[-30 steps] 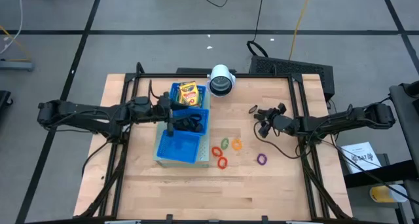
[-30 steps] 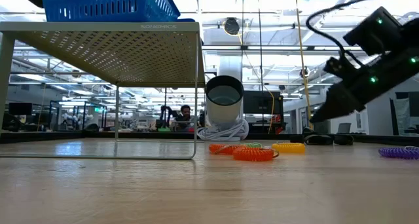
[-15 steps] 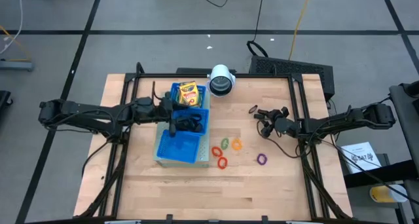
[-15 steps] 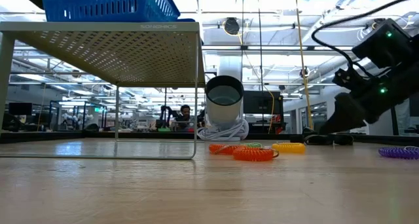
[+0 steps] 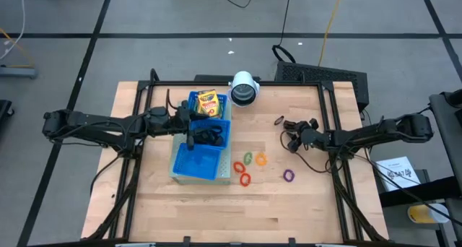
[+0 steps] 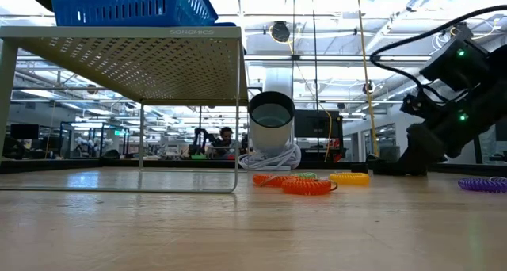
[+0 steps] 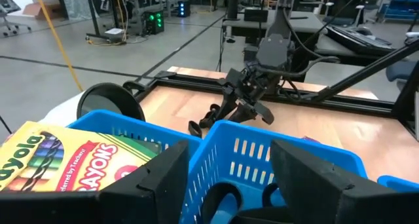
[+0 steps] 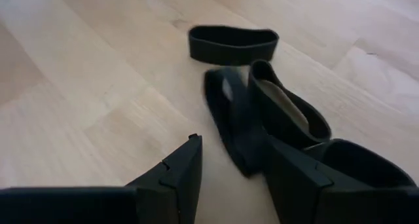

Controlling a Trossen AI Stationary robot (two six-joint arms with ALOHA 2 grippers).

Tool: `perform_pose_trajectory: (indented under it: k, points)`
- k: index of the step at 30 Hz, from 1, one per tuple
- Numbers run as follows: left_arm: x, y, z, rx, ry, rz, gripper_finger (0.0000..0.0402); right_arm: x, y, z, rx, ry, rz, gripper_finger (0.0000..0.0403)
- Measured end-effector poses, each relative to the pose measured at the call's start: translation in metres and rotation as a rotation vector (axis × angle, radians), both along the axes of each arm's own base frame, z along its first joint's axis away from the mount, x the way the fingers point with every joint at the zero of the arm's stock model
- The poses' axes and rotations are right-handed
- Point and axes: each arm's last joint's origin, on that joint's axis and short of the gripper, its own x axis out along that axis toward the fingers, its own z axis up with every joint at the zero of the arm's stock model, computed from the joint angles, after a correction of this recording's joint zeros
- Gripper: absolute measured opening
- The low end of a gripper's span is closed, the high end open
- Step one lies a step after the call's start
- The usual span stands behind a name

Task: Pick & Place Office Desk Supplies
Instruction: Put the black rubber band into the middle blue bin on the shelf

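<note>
Risk for you, operator: right gripper (image 8: 229,175), low on the table right of the blue tray (image 5: 195,165), jaws part-closed astride black strap loops but gripping nothing yet, may nip one edge and flick them aside.

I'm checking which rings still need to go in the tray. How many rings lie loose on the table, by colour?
Red rings: 2
Green ring: 1
Orange ring: 1
Purple ring: 1
Total: 5, all on the bare table beside the blue tray.
</note>
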Motion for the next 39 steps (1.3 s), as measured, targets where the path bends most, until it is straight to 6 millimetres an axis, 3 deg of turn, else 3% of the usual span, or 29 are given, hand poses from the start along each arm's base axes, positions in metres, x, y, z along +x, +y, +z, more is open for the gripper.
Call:
perform_pose_trajectory:
  k: [13,25,33,39]
  points:
    - [0.0,0.0,0.0,-0.009,-0.003,0.001,0.0223,0.005,-0.006,-0.009,-0.062,0.083,0.023,0.0133]
    - [0.0,0.0,0.0,-0.01,-0.003,0.002,0.0223,0.008,-0.007,-0.009,-0.145,0.124,0.065,0.0006]
    - [0.0,0.0,0.003,-0.055,-0.042,0.007,0.0223,0.026,-0.008,0.017,-0.282,-0.143,0.097,0.0003]
    - [0.001,-0.005,0.01,-0.066,-0.112,-0.024,0.0223,0.037,-0.003,0.047,-0.327,-0.471,0.292,0.0002]
